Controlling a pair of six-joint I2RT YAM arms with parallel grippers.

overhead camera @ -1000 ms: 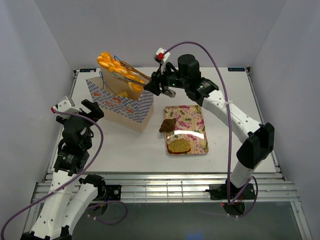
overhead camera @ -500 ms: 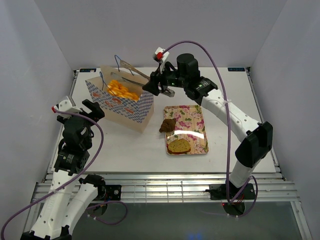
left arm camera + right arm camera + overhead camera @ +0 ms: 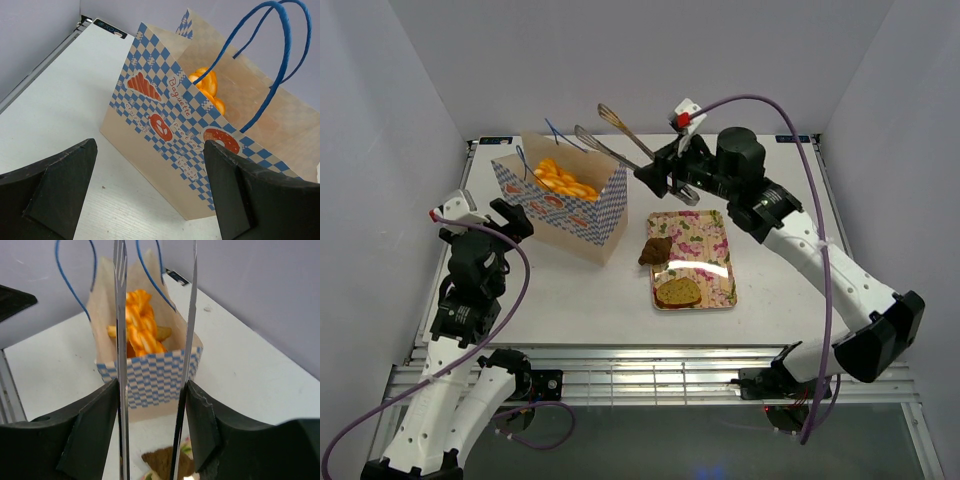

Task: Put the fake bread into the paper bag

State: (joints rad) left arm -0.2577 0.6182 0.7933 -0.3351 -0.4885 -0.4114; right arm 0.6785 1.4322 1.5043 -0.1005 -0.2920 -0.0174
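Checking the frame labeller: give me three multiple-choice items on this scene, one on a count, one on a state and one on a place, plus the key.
1. Bread pieces on the floral tray: A one; B two; C four.
2. The tongs in the right gripper are: A empty, tips apart; B clamping bread; C empty, tips closed.
3. The orange bread is: A on the tray; B between the tongs; C in the paper bag.

Key: 1 B, only a brown bun and a toast slice lie there. 2 A, the right wrist view shows nothing between the spread tips. 3 C, it shows through the bag's open top.
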